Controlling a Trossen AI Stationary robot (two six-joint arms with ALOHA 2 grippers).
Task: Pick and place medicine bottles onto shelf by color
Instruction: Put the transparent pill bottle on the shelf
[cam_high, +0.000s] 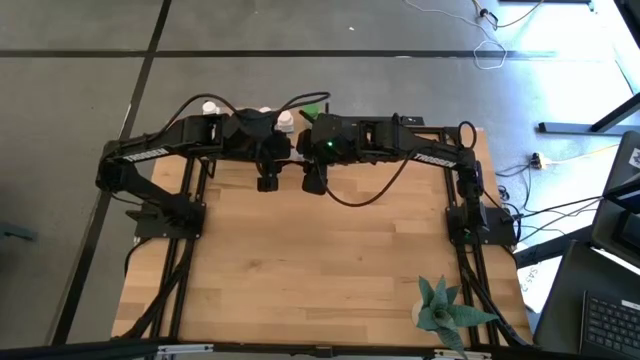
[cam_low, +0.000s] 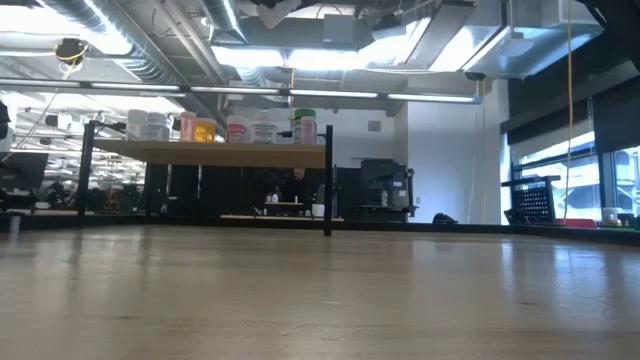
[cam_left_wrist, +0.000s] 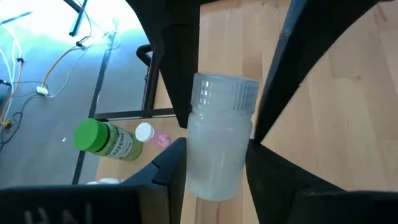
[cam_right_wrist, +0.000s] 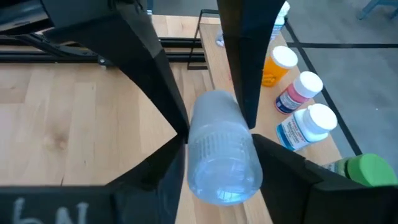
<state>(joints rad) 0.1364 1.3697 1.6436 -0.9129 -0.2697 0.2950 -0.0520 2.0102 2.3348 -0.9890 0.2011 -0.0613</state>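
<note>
A clear medicine bottle (cam_left_wrist: 221, 143) with a ribbed clear cap hangs in the air between my two grippers, over the far part of the table by the shelf (cam_low: 210, 152). My left gripper (cam_left_wrist: 214, 165) is shut on its body end and my right gripper (cam_right_wrist: 221, 162) on its cap end. Both arms meet above the shelf (cam_high: 295, 145), and the arms hide the bottle in the high view. White, pink and orange bottles (cam_low: 205, 129) stand in a row on the shelf top. The right wrist view shows an orange (cam_right_wrist: 277, 65), a pink (cam_right_wrist: 298, 92), a white (cam_right_wrist: 309, 127) and a green-capped bottle (cam_right_wrist: 367, 169). My left gripper pinches the clear bottle's lower body (cam_left_wrist: 199, 168) between its two fingers, which lie along the bottle from its bottom end. The bottle is clear of the table, cap pointing away from this gripper. My right gripper pinches the cap end (cam_right_wrist: 205, 155) between its two fingers, coming from the opposite side and also lying along the bottle. The cap's top faces this gripper's wrist.
A green spiky plant (cam_high: 445, 310) stands at the table's near right corner. The shelf's thin black posts (cam_low: 328, 180) stand close below the grippers. A green-capped bottle (cam_left_wrist: 106, 140) and a small pink one (cam_left_wrist: 152, 135) show beyond the left gripper. Cables lie on the floor beyond the table.
</note>
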